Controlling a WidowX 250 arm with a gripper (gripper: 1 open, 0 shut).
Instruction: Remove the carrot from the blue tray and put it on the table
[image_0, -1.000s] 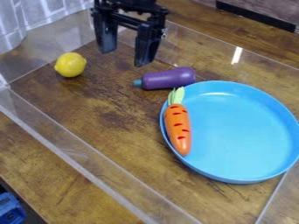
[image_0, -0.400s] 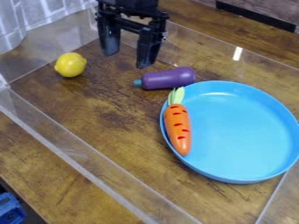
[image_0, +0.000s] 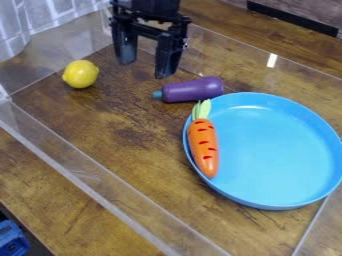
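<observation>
The brown wooden table (image_0: 114, 150) had clear walls. The gripper (image_0: 146, 60) hung at upper center, jaws spread. The carrot (image_0: 203, 146) lay inside the left rim of the blue tray (image_0: 278, 150), lower right.

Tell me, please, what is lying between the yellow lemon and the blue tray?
In the camera view, the purple eggplant lies between the yellow lemon and the blue tray.

Lighting moderate. Small bright glare spot on desk (image_0: 100, 150), beyond the blue tray (image_0: 283, 150). Tray evenly lit. Picture soft, fine detail limited.
</observation>
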